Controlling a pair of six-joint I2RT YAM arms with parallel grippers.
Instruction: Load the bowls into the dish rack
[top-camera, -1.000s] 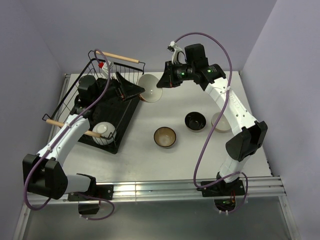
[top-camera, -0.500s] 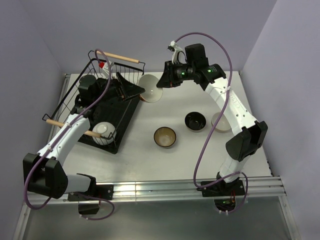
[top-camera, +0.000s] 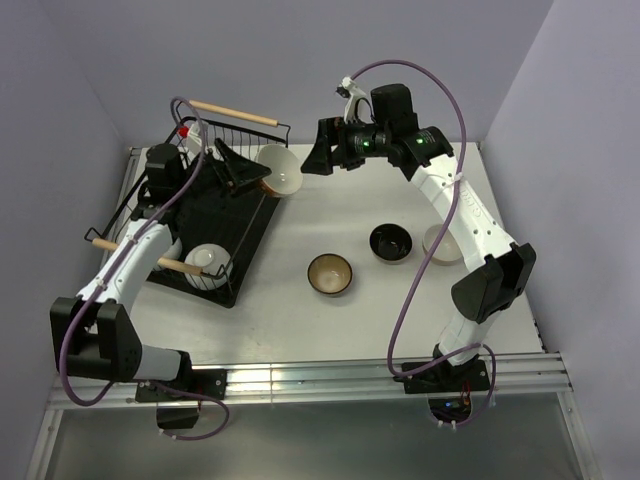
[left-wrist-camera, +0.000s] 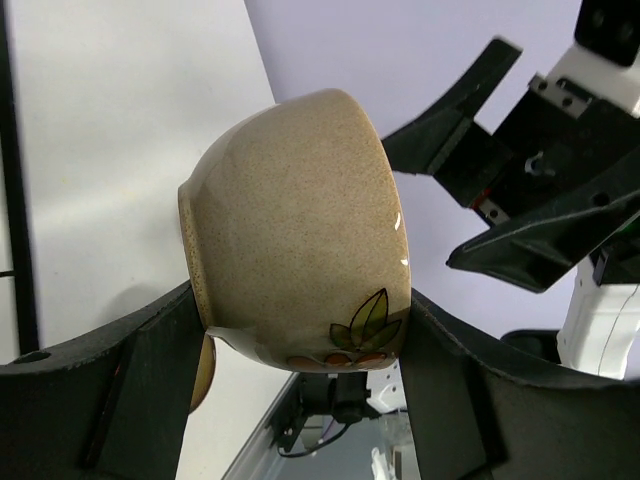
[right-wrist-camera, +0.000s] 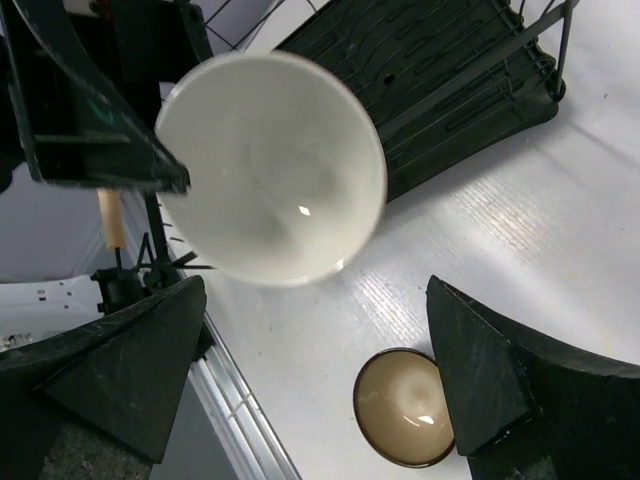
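My left gripper is shut on a cream-beige bowl with a leaf pattern. It holds the bowl on its side above the far right edge of the dish rack. The bowl's pale inside faces my right gripper, which stands open just to its right, apart from it. A white bowl sits in the rack's near end. A brown bowl, a black bowl and a pale bowl, partly behind the right arm, lie on the table.
The rack's wooden handles stick out at its far and near ends. The back wall is close behind both grippers. The left arm stretches over the rack's left side.
My right gripper has opened and let go of the cream-beige bowl. The left gripper has carried the bowl a little to the left.
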